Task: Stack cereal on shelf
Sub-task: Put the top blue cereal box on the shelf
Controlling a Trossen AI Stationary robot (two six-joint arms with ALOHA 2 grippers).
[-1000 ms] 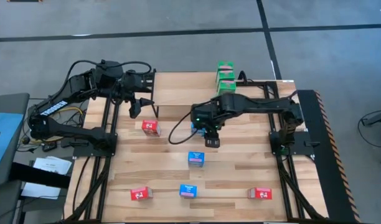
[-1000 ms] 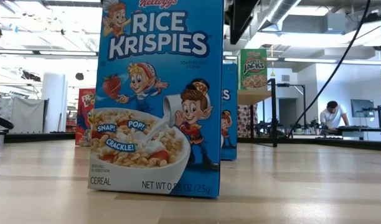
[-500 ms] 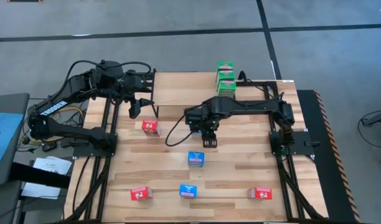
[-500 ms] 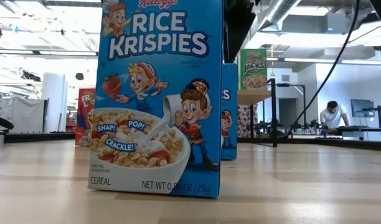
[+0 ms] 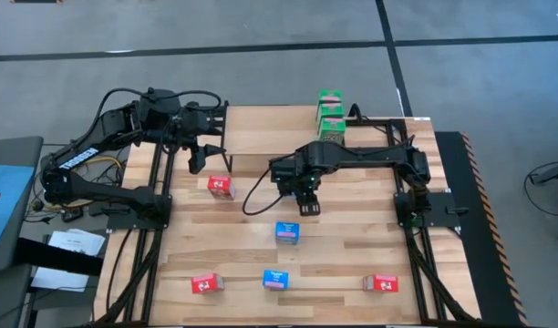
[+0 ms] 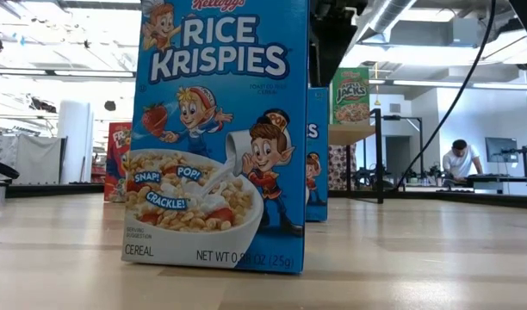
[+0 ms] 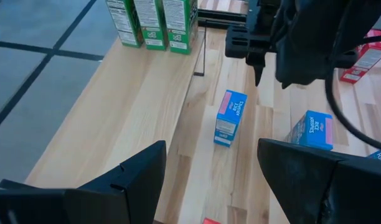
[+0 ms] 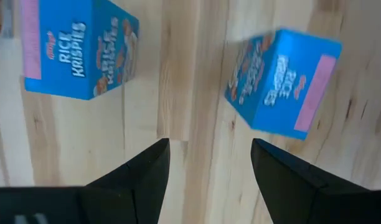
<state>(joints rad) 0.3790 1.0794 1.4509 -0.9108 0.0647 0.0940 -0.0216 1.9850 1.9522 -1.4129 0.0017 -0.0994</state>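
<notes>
My right gripper [image 5: 305,206] hangs open over the middle of the table, pointing down, with bare wood between its fingers [image 8: 209,174]. Two blue cereal boxes [image 8: 78,53] [image 8: 284,81] stand ahead of it, one to each side. In the left wrist view it [image 7: 256,62] hovers above a blue box [image 7: 231,118]. Green cereal boxes [image 5: 330,114] stand at the right end of the shelf [image 5: 270,137]. My left gripper [image 5: 197,162] waits open, raised at the far left [image 7: 209,186].
Red boxes stand at the left [image 5: 221,187], near left [image 5: 204,284] and near right [image 5: 380,283]. Blue boxes stand at the centre [image 5: 287,232] and near edge [image 5: 276,279]. A large blue box [image 6: 220,129] fills the low view. A person [image 6: 460,159] sits far behind.
My right gripper has sunk toward the table and shifted slightly toward the table's left edge, then kept still. Its fingers stay open. No box has moved.
</notes>
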